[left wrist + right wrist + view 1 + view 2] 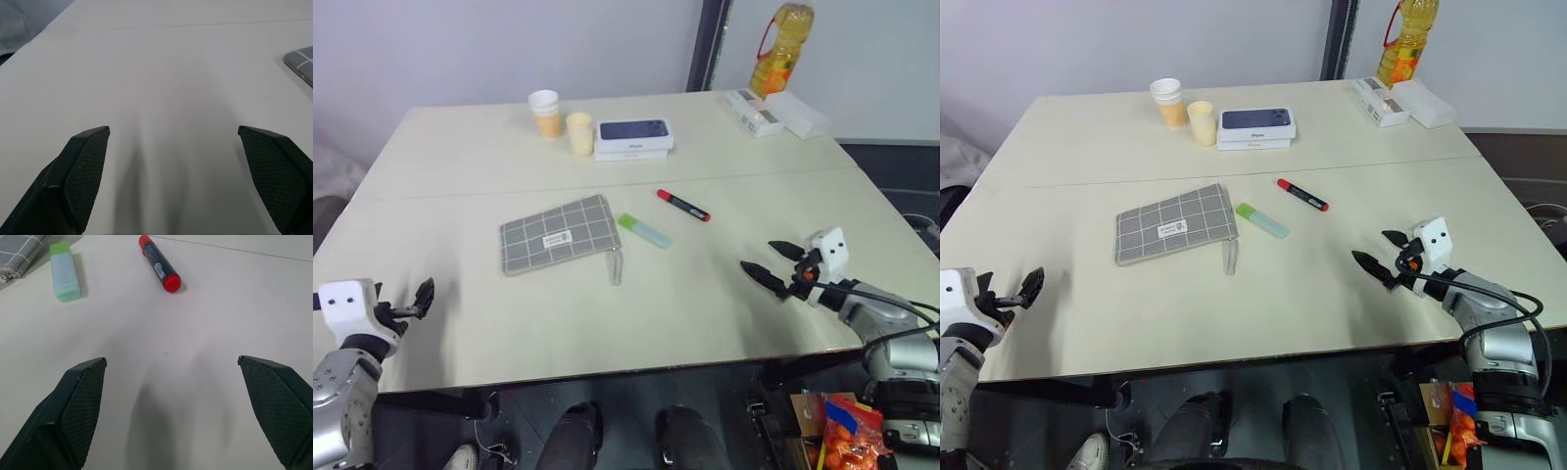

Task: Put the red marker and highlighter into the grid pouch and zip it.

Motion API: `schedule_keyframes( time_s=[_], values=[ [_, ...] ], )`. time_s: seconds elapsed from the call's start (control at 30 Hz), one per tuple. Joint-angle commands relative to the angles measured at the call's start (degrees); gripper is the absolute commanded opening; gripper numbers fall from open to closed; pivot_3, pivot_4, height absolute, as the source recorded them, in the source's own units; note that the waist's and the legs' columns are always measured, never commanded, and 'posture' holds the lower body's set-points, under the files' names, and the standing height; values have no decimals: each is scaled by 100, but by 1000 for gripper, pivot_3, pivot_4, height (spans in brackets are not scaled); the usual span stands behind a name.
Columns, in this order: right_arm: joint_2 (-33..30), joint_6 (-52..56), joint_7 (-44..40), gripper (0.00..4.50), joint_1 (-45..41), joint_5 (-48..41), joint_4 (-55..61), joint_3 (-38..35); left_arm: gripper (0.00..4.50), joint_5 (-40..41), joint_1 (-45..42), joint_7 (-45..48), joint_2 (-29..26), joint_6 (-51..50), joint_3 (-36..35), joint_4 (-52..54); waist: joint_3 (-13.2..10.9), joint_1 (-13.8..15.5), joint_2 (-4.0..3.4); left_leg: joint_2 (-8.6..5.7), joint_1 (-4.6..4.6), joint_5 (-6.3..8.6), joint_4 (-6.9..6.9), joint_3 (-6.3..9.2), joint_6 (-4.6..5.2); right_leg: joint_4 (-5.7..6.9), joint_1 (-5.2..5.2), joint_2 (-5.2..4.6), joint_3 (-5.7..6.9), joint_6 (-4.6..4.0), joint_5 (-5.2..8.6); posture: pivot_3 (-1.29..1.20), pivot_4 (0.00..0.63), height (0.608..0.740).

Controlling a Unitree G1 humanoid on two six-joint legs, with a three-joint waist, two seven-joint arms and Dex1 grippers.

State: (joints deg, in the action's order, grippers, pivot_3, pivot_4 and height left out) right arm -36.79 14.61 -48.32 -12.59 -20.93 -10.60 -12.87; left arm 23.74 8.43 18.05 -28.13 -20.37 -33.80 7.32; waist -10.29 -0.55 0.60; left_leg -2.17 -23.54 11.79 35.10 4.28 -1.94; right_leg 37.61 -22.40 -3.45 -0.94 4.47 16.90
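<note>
At the centre of the frame the grid pouch (557, 235) lies flat on the table (460, 166), the highlighter (643, 231) just beside its right edge and the red marker (682, 205) a little further right (nothing touching). The left gripper (419, 299), lower left, and the right gripper (770, 262), lower right, both hang with fingers spread apart, empty.

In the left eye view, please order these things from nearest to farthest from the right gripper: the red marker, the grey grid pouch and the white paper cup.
Measured from the open right gripper:
1. The slim red marker with a black section, on the table's middle, nearest.
2. The flat grey fabric pouch with white grid lines, farther to the left.
3. The white paper cup, at the table's far side, farthest.
</note>
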Motion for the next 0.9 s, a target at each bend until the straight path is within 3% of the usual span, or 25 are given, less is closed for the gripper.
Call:
schedule_keyframes(
  time_s=[0.03, 0.27, 0.53, 0.63, 0.8, 0.87, 0.9],
  values=[
    [45, 89, 114, 4469, -91, -42, 397, 21, 4496, -15, 5, -106, -25, -29, -75, 215, 0, 0, 0, 0, 0, 0, 0, 0, 0, -1, 0, 0, 0, 0, 0, 0, 150, 740],
    [174, 359, 291, 4469, -153, -147, 908, 178, 4496, -30, -168, -73, -23, 10, 113, 207, 0, 7, 0, 0, -2, 0, 0, 0, 0, -4, 1, 0, 0, -1, 0, 0, 150, 740],
    [938, 766, 613, 4469, -593, -262, 1701, 799, 4496, -145, -276, 229, 124, 476, 659, 408, 0, -3, 0, 0, -4, 1, -3, -1, 1, -9, -2, 0, -2, 0, -1, 0, 150, 740],
    [1415, 852, 799, 3671, -953, -160, 1756, 1196, 4500, -150, -299, 293, 190, 549, 794, 376, 0, -32, 0, 1, -5, 1, -7, -1, 1, -10, -7, 1, -2, 4, -4, 0, 150, 740],
    [1994, 776, 1243, 966, -1452, 621, 1210, 2108, 4500, -246, -442, 449, 40, 666, 870, 120, 1, -3, 2, 0, -6, 1, -7, 0, 1, -11, -7, 1, -1, 2, -5, 0, 150, 740],
    [2222, 766, 1424, 99, -1627, 801, 981, 2268, 4500, -289, -460, 505, -7, 708, 888, 71, 2, -14, 2, 0, -6, 1, -7, 0, 1, -11, -8, 1, -1, 2, -5, 0, 150, 740],
    [2308, 759, 1489, 32, -1696, 879, 889, 2320, 4500, -296, -473, 523, -25, 719, 887, 46, 2, -12, 2, 0, -6, 1, -8, 0, 1, -11, -10, 1, -1, 2, -6, 0, 150, 740]
  ],
)
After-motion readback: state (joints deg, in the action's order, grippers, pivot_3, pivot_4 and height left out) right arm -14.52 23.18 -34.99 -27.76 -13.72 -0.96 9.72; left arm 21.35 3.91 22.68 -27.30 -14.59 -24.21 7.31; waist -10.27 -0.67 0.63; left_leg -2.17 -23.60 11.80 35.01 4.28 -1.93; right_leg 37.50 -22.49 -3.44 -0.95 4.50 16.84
